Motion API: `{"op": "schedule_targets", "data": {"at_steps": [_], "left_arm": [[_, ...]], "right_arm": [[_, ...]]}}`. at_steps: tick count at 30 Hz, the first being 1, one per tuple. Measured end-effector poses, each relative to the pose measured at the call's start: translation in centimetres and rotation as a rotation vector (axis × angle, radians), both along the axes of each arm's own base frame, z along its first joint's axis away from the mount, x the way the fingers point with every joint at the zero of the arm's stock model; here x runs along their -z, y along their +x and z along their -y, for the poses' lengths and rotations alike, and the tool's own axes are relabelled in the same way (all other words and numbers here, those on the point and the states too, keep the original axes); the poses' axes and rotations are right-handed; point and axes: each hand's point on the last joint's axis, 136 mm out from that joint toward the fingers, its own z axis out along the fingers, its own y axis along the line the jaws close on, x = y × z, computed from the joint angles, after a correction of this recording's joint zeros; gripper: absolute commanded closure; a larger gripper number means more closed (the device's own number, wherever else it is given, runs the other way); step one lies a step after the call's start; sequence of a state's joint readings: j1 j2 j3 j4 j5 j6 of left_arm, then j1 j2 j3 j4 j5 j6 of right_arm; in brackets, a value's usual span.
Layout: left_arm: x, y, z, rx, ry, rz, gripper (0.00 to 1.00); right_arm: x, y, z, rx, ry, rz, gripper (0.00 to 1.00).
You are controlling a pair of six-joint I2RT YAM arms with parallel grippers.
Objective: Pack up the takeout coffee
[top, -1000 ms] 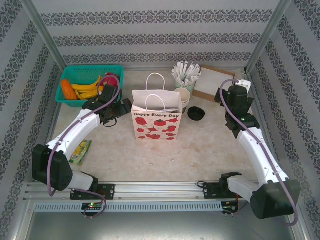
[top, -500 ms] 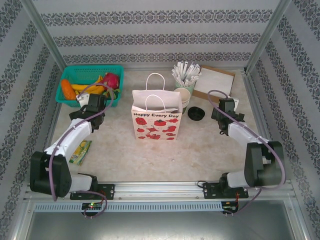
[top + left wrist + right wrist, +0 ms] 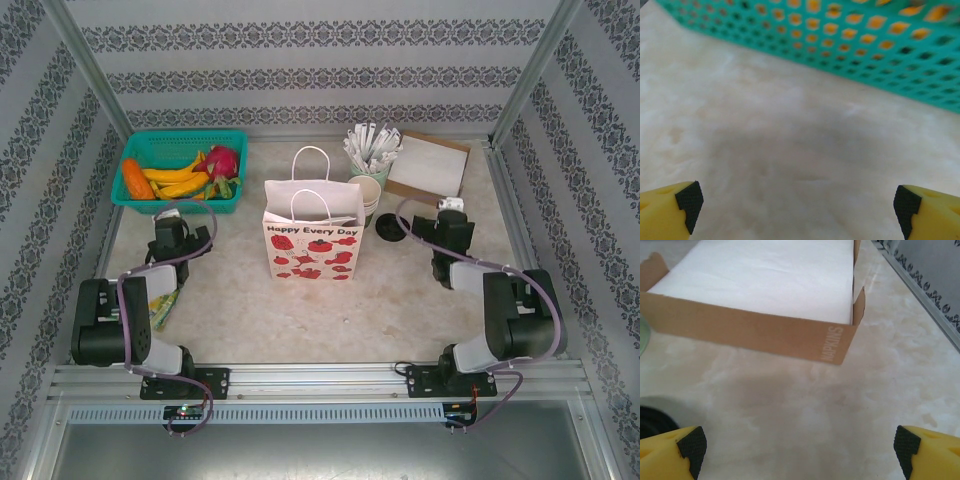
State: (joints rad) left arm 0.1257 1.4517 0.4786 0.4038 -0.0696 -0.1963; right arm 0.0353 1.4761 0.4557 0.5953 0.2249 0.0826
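Observation:
The takeout coffee is hidden from every view. The white gift bag (image 3: 312, 240) with red print stands upright at the table's centre, handles up. My left gripper (image 3: 171, 224) is well left of the bag, low over the table and facing the green basket (image 3: 185, 138). In the left wrist view it (image 3: 799, 210) is open with bare tabletop between its fingers. My right gripper (image 3: 452, 212) is right of the bag, facing the napkin box (image 3: 428, 168). The right wrist view shows it (image 3: 799, 450) open and holding nothing.
The basket (image 3: 840, 45) holds bananas, a carrot and a dragon fruit. Stacked lidless cups with wrapped sticks (image 3: 370, 180) stand behind the bag. A loose black lid (image 3: 392, 227) lies beside them, seen also as the lid (image 3: 652, 422). Napkin box (image 3: 765, 275) is ahead. A green packet (image 3: 162, 303) lies front left.
Both arms have folded back toward their bases, lowering the grippers toward the table and drawing the left one away from the bag. Both stay open.

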Motion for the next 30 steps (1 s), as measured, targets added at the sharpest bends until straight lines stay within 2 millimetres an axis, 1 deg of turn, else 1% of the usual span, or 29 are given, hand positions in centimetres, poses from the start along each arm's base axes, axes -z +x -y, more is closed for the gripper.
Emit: {"op": "schedule_targets", "data": {"at_steps": [2, 4, 6, 8, 9, 11, 15, 19, 30], "left_arm": [[-0.2, 0.2, 0.8, 0.047, -0.005, 0.054, 0.0], [-0.5, 0.3, 1.6, 0.093, -0.003, 0.094, 0.0], [-1.0, 0.7, 2.8, 0.157, 0.01, 0.141, 0.0], [-1.1, 1.4, 4.5, 0.227, 0.044, 0.178, 0.0], [-0.7, 1.8, 5.4, 0.261, 0.059, 0.171, 0.0], [-0.1, 2.0, 6.4, 0.288, 0.073, 0.151, 0.0], [-0.7, 2.2, 5.0, 0.206, 0.135, 0.167, 0.0], [-1.0, 2.2, 4.1, 0.163, 0.162, 0.173, 0.0], [-1.1, 2.3, 4.2, 0.164, 0.163, 0.176, 0.0]], "right_arm": [[1.0, -0.9, -0.1, -0.01, -0.003, 0.023, 0.02], [1.7, -1.2, -0.1, -0.015, -0.005, 0.014, 0.02], [0.9, -0.8, -0.2, -0.018, -0.002, 0.054, 0.02], [-0.2, -0.3, -0.2, -0.019, -0.001, 0.101, 0.02], [-0.5, -0.2, -0.2, -0.019, -0.001, 0.114, 0.02], [-0.9, 0.0, -0.3, -0.022, -0.001, 0.133, 0.02], [-1.2, 0.1, -0.3, -0.023, -0.001, 0.147, 0.02], [-1.2, 0.1, -0.3, -0.023, -0.001, 0.148, 0.02], [-1.2, 0.1, -0.3, -0.023, -0.001, 0.148, 0.02]]}}
